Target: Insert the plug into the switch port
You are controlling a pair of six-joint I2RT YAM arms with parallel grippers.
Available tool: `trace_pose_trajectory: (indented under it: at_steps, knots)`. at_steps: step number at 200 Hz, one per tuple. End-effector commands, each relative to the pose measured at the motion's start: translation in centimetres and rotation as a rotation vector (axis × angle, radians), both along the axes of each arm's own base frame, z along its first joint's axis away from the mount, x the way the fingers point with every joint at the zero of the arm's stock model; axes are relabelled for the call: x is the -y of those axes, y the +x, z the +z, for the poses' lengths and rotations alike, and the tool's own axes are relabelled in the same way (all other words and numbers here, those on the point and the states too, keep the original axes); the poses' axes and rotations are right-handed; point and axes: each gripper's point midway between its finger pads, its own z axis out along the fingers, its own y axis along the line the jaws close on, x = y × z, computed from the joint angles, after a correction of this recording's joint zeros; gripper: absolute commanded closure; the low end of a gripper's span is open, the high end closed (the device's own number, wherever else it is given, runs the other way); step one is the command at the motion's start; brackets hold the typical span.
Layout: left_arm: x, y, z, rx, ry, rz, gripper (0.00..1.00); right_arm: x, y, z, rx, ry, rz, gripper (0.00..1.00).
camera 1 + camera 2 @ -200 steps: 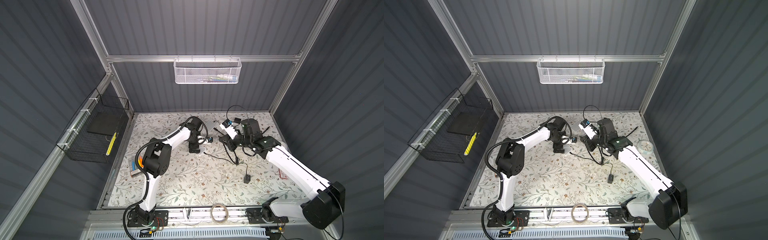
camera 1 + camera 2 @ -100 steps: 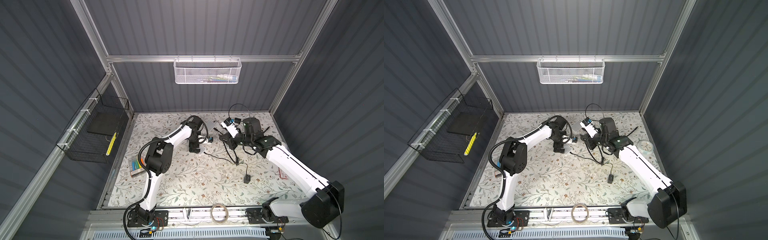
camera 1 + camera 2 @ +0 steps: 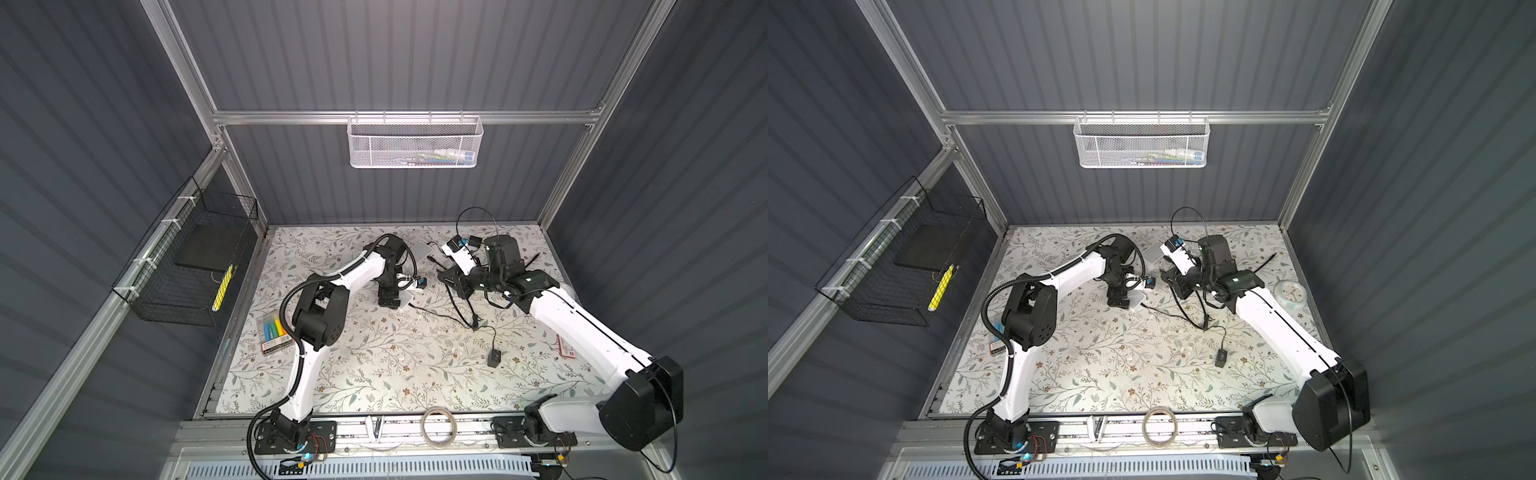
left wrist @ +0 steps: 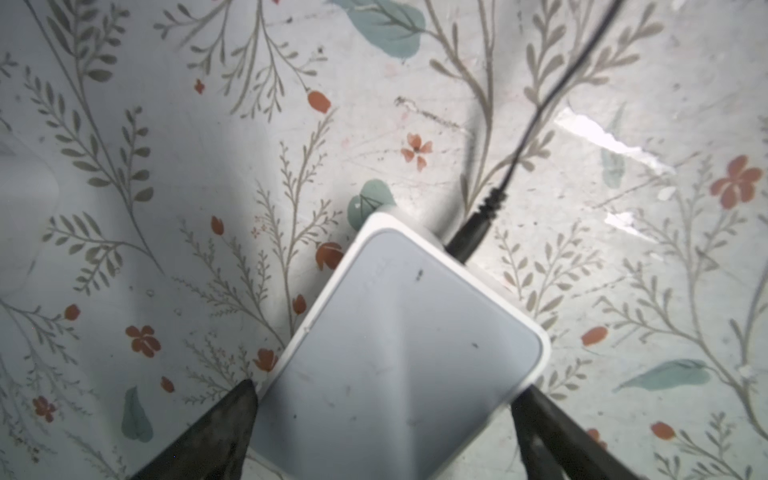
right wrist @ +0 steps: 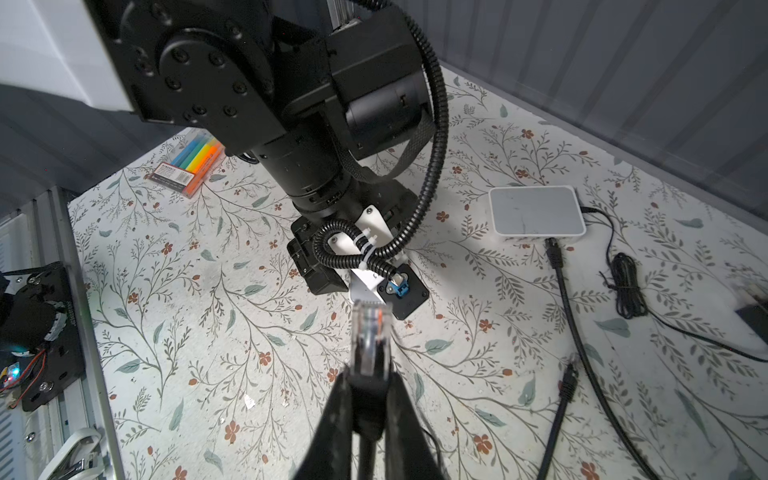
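The switch (image 4: 399,332), a flat white box, lay on the floral table (image 4: 145,124). The left gripper (image 4: 386,395) stood directly over the switch with its jaws spread wide. Its fingers (image 4: 216,432) flanked two opposite edges of the switch; whether they pressed on it could not be told. A black barrel connector (image 4: 469,237) sat in one side of the switch, and its lead ran away across the table.

The right gripper (image 5: 368,374) was clamped on the black boot of the plug (image 5: 370,328), a clear network connector. The plug was held above the table, near the switch but apart from it. Its tip was aimed toward the switch and was not seated in any port.

In both top views, a second white box (image 3: 422,251) (image 3: 1152,251) lay just beyond the switch, toward the back wall. A marker pack (image 3: 274,332) lay well apart from the switch.
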Motion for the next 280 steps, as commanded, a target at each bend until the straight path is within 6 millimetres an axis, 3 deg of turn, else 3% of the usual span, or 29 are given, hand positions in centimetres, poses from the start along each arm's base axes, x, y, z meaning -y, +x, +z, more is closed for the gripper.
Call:
trace_pose_trajectory:
  at_steps: [1,47,117,170,195,242,280]
  knots:
    - [-1.2,-2.4,-2.5,-0.093,0.07,-0.062,0.05,0.0,0.0,-0.4,-0.021,0.018,0.001,1.0]
    - [-0.6,-1.9,-3.4,-0.089,0.077,-0.074,0.04,0.0,-0.1,-0.5,-0.028,0.02,-0.001,1.0]
    - [0.8,-0.4,-1.1,0.007,0.055,-0.11,0.0,-0.1,0.0,-0.9,-0.042,0.032,0.001,1.0]
    - [0.8,-1.1,-3.0,-0.053,0.065,-0.11,0.02,0.0,-0.1,-1.0,-0.049,0.033,0.003,1.0]
    - [0.6,-1.5,-3.2,-0.079,0.074,-0.088,0.1,0.0,-0.1,-1.0,-0.051,0.034,0.0,1.0]
    - [-1.1,-2.7,-3.0,-0.143,0.089,0.132,0.24,-0.2,0.0,-0.8,-0.054,0.045,0.002,1.0]
    - [-3.1,-3.6,-2.2,-0.134,0.025,0.366,0.22,-0.4,-0.2,-0.8,-0.063,0.048,0.016,1.0]
